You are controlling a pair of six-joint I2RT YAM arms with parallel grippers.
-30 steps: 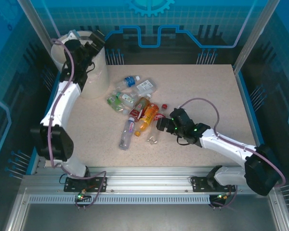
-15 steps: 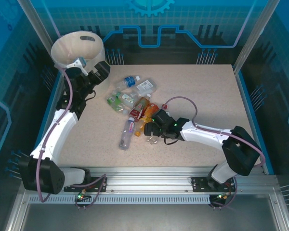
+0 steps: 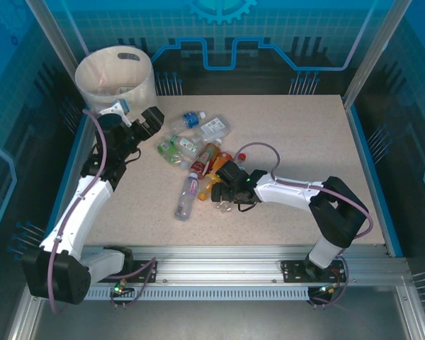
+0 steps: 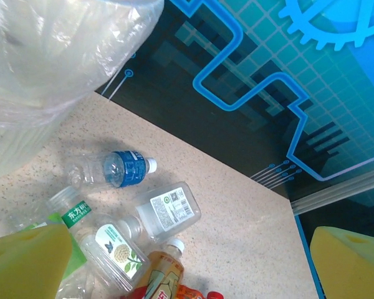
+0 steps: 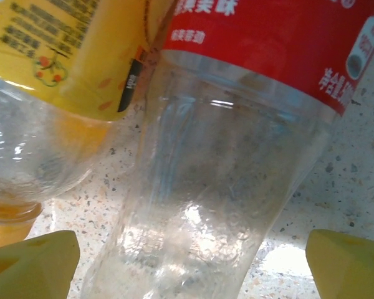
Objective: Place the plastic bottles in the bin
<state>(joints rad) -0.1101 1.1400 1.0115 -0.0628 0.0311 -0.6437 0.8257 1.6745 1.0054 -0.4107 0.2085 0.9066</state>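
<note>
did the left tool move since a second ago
Yes. A second ago the left tool was over the bin. It has come off the rim toward the near side and now sits over the table beside the bottles.

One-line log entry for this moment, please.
left gripper: open, empty, near bin | right gripper: open, straddling red-label clear bottle | bottle pile: on table

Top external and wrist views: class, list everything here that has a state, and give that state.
bin, upright, open-topped, lined.
plastic bottles, lying heaped on the table.
blue-labelled bottle, capped, on its side.
left gripper, jaws open, empty.
right gripper, jaws open, astride a red-labelled clear bottle.
</note>
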